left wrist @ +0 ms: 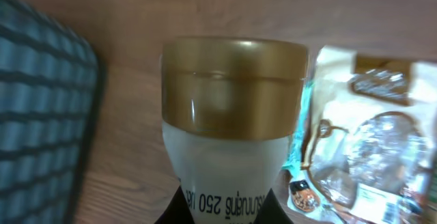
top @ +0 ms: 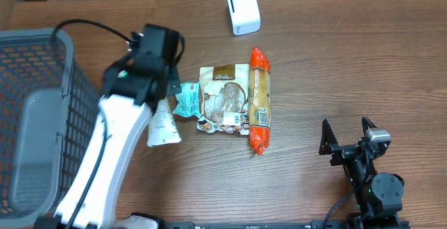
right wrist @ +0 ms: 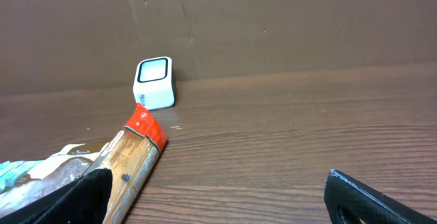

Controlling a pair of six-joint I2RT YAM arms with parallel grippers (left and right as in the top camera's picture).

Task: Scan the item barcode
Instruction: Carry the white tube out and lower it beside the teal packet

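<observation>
The gold-capped white bottle [top: 164,128] is clamped in the left gripper [top: 169,93] left of centre, between the grey basket [top: 68,51] and the snack packets [top: 225,100], the white scanner [top: 243,10] far behind, the right gripper [top: 346,134] gaping empty near right.

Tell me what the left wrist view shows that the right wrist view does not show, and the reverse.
Only the left wrist view: a white bottle with a gold cap, close to the lens, and the grey basket at the left edge.
Only the right wrist view: the white scanner by the cardboard wall, the long pack with an orange end, and the open right end effector.
Both: the wooden table, the brown snack bag and a bit of the teal packet beside it.
</observation>
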